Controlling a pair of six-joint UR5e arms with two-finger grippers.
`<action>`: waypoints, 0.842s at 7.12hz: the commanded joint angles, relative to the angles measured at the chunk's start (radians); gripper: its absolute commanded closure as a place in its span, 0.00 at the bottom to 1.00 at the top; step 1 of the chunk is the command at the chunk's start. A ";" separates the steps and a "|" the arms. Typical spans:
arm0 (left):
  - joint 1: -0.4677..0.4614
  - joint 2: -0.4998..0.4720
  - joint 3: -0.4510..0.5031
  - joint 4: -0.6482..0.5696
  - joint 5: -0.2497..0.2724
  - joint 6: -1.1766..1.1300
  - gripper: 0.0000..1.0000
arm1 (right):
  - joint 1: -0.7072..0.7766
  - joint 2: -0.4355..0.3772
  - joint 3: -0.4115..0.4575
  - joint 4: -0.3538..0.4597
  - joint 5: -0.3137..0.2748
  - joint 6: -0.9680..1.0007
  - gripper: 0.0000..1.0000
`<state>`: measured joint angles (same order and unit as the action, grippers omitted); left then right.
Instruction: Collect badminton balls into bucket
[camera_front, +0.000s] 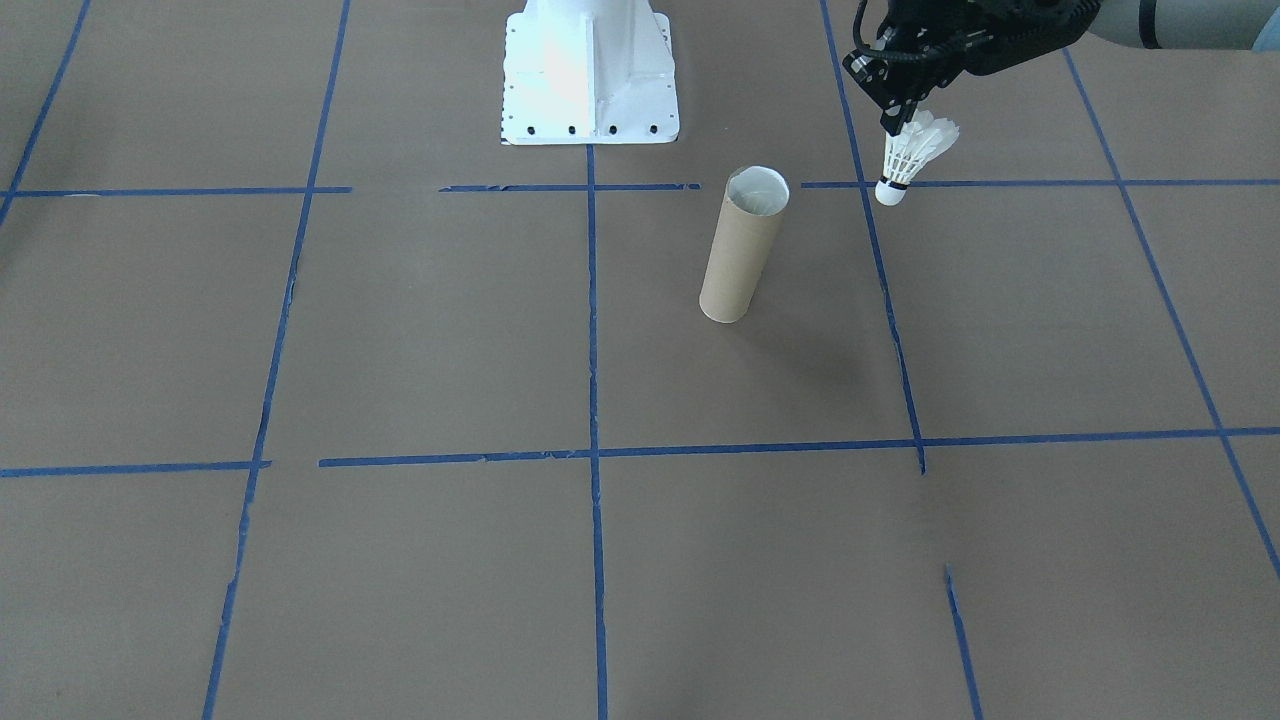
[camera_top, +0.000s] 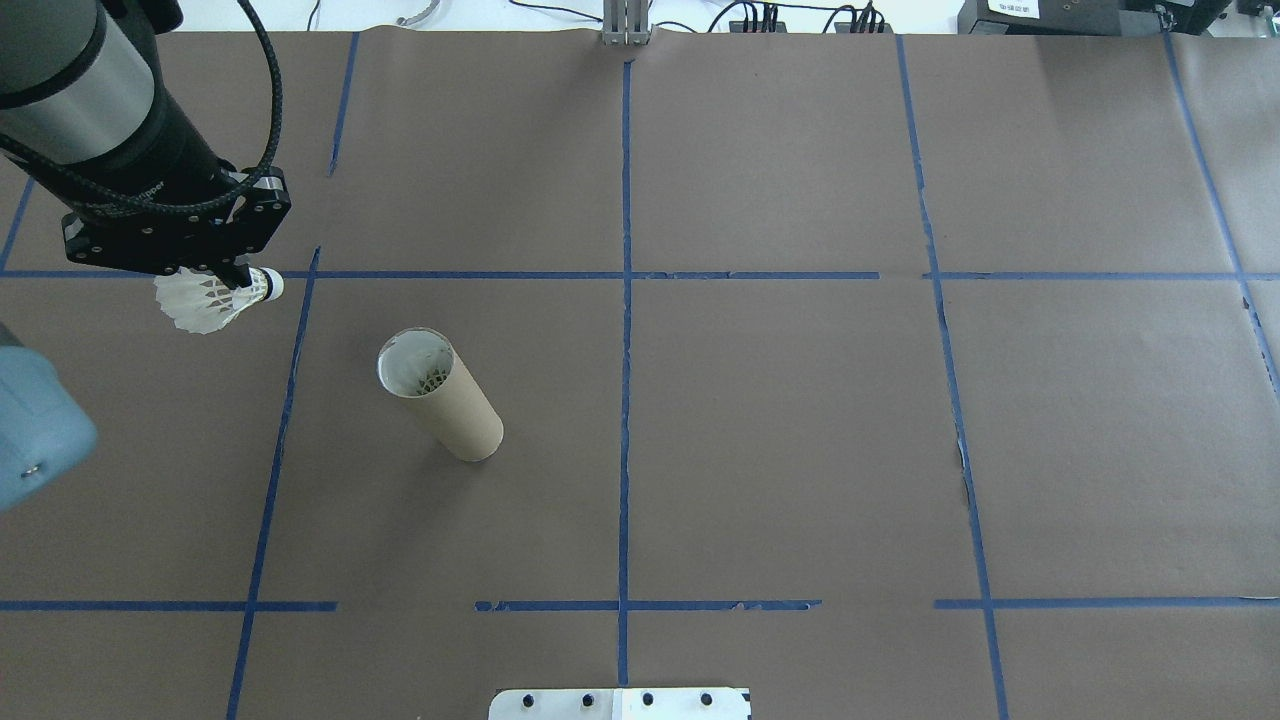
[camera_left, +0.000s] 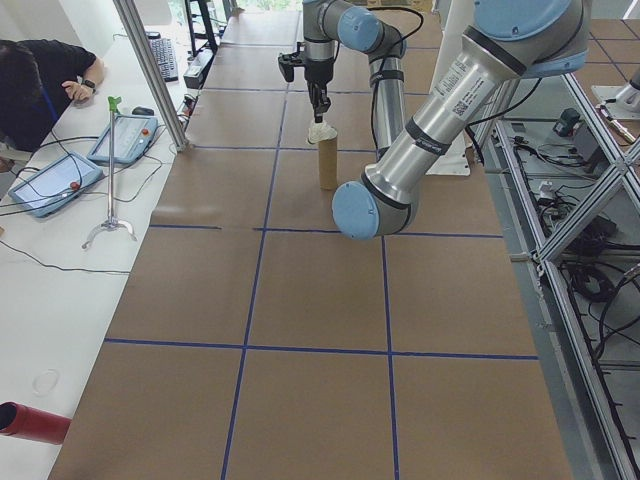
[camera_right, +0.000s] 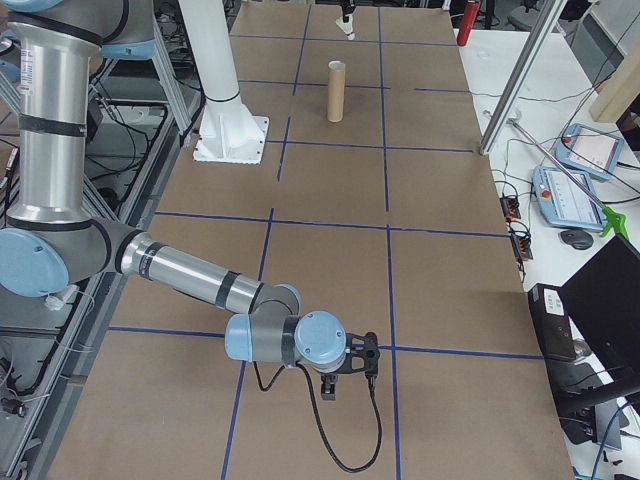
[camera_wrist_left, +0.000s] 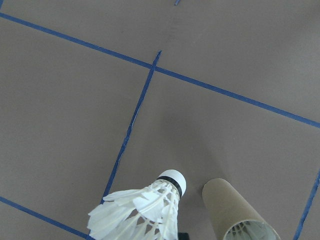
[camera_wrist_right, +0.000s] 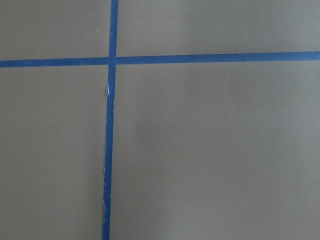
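Left gripper: pinched on shuttlecock by its feathers, cork tip down, held clear of table.
Shuttlecock position: beside bucket on robot's left, not over its mouth.
Bucket: upright on brown table, white feathers visible inside.
Right gripper: low over table, far from bucket; opening can't be told.
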<state>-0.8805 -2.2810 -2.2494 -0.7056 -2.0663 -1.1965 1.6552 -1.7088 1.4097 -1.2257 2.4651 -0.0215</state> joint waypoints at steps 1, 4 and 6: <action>0.000 -0.002 -0.001 0.000 0.000 0.000 1.00 | 0.000 0.000 0.000 0.000 0.000 0.000 0.00; 0.000 0.000 0.002 0.000 0.003 0.012 1.00 | 0.000 0.000 0.000 0.000 0.000 0.000 0.00; 0.012 -0.005 0.010 0.008 -0.001 0.011 1.00 | 0.000 0.000 0.000 0.000 0.000 0.000 0.00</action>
<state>-0.8757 -2.2820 -2.2441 -0.7025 -2.0649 -1.1850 1.6552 -1.7088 1.4097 -1.2257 2.4651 -0.0215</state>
